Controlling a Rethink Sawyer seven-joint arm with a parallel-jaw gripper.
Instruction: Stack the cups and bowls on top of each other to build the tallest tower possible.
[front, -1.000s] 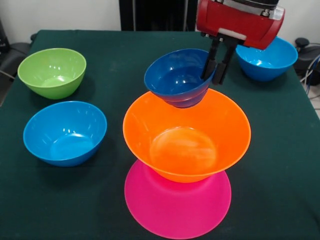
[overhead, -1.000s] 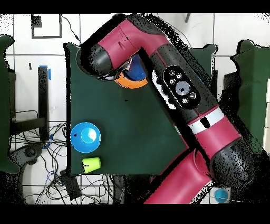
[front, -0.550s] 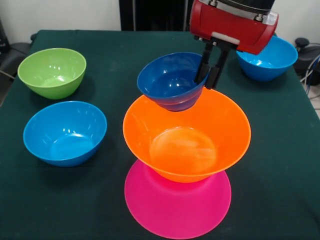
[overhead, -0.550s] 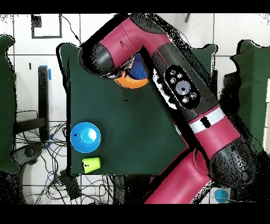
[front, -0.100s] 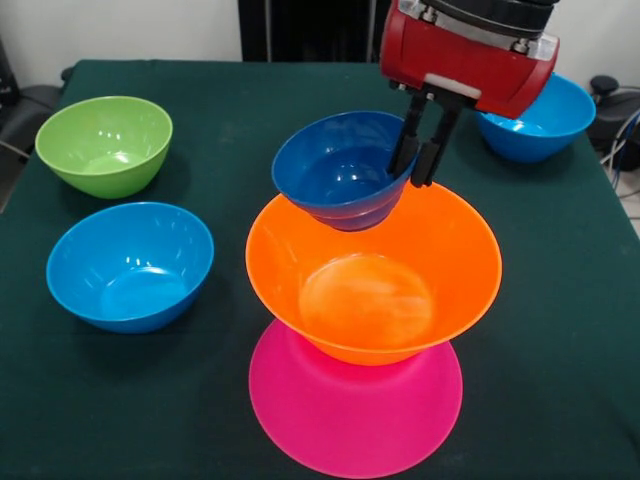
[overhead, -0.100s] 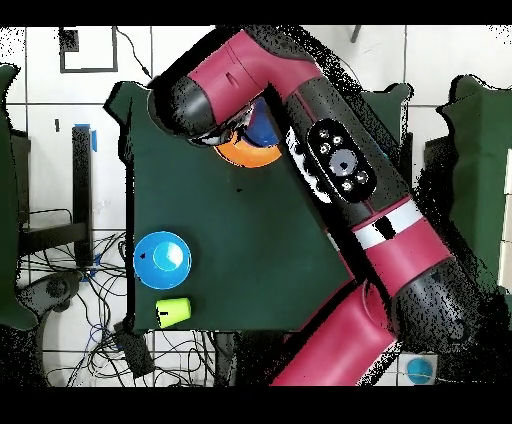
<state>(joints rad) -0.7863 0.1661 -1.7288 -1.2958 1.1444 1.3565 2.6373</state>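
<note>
**benchbot_fan:** Three bowls make up the tower so far — the big pink bowl (front, -0.100s: 355, 405) upside down on the bench (front, -0.100s: 230, 90), the big orange bowl (front, -0.100s: 373, 270) sitting upright on it, and the small dark-blue bowl (front, -0.100s: 343, 168) hanging tilted just over the orange one's far rim. The hand (front, -0.100s: 420, 150) is pinched on the dark-blue bowl's wall, one finger inside and one outside, on the side toward the second blue bowl (front, -0.100s: 535, 115).

**stackwatcher:** One-sided rim grip on glossy plastic, that's the risky bit. These look light and stiff, so weight shouldn't be a problem, but that slick wall could pivot between the fingers — the tilt already hints at it. I can't tell whether it's touching the orange rim or just hovering.

**benchbot_fan:** Agreed. Rim is probably the only spot to grab though, the bowl is wider than the hand opens. Smooth curved insides mean it should slide to the middle of the orange bowl once let go, which helps.

**stackwatcher:** Leftovers are well apart: green bowl (front, -0.100s: 104, 143) and a blue bowl (front, -0.100s: 130, 265) on the other side. From above the arm hides most of the stack; there's a small light-blue bowl (overhead, -0.100s: 162, 260) and a yellow-green cup (overhead, -0.100s: 173, 311) near the robot's edge. That cup's narrow enough to take around the body.
</note>
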